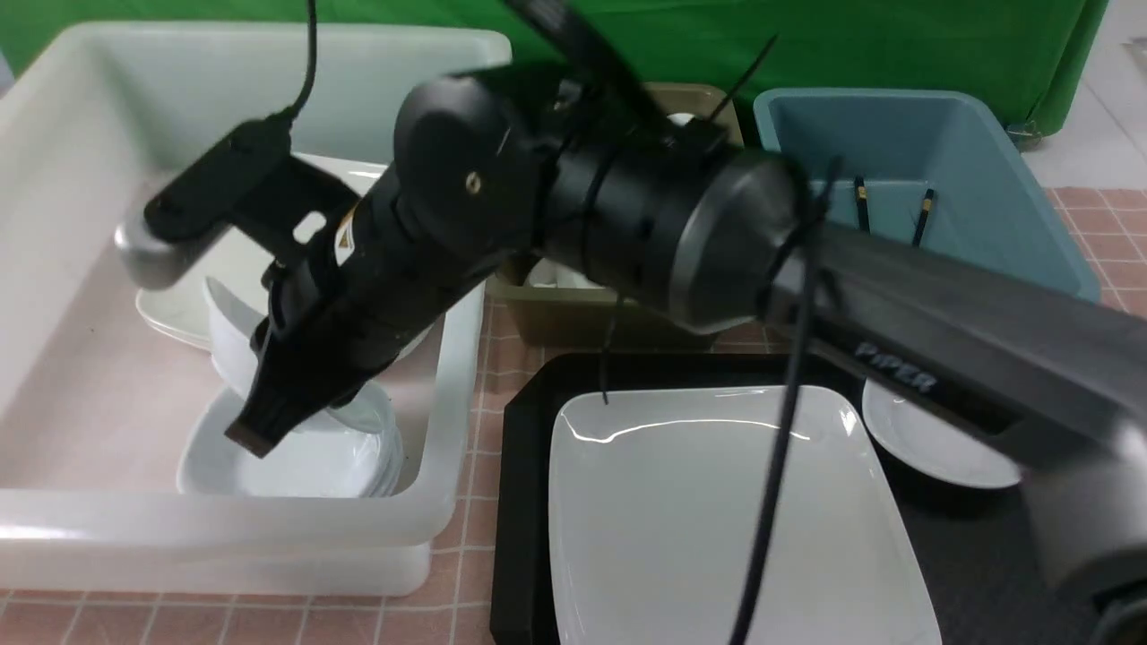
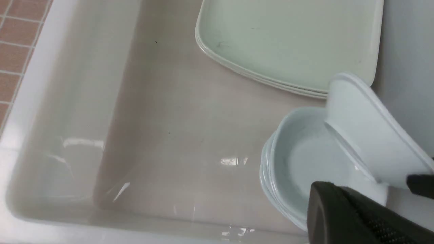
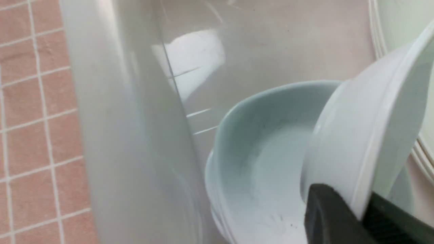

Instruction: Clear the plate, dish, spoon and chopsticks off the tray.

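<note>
My left claw (image 2: 339, 200) shows one black finger (image 2: 366, 223) only; it is closed and empty. In the white tub (image 1: 224, 537), my right claw (image 1: 269, 417) pinches a tilted dish (image 1: 228, 336) over the stacked dishes (image 1: 305, 466). Right of it, the plate (image 1: 663, 537) lies on the tray (image 1: 524, 537).

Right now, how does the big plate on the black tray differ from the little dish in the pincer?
The plate is large, shallow and lies flat on the tray; the dish is small, deeper, and hangs tilted in the right pincer over the stacked dishes. Both are glossy white.
</note>
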